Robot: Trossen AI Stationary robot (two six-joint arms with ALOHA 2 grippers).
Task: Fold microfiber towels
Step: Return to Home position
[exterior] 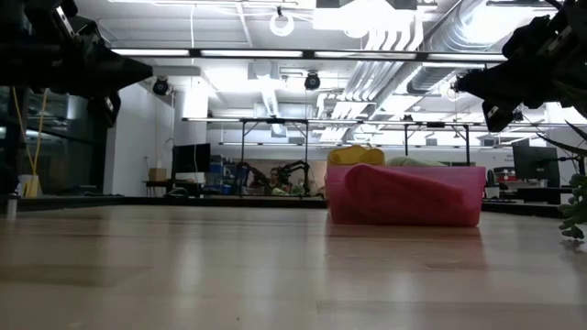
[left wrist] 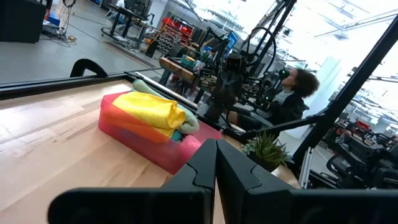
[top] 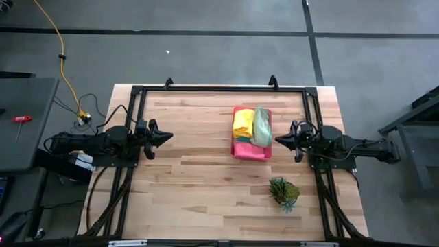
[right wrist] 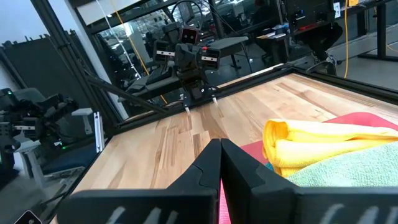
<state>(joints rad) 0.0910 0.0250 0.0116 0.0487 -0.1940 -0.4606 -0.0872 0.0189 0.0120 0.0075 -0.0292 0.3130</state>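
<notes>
The left gripper (top: 167, 137) hangs above the left side of the light wooden table (top: 199, 185), with its arm reaching in from the left edge. It points to the right, toward the middle of the table. Its two dark fingers (left wrist: 239, 177) are pressed together along a thin seam and they grasp nothing.

More to the right, past the middle of the table and nearer its far edge, stands the pink rectangular plastic tray (top: 248, 154). The folded cloths lie inside it. The yellow microfiber towel (top: 242, 122) lies on the tray's left half and the pale green microfiber towel (top: 261, 127) just beside it on the right half, the two touching. In the low view both rise a little over the tray's rim (a darker pink mass shows through the front wall, but I cannot tell what it is).

Just to the right of the tray is the right gripper (top: 278, 140), raised above the table and pointing left at the tray. Its fingers (right wrist: 245, 171) are also closed tip to tip, with nothing between them.

Nearer the front edge, on the right side, stands the small spiky green plant (top: 283, 191), well apart from the tray. Beyond the table's right side a person (left wrist: 297, 93) sits in the room.
</notes>
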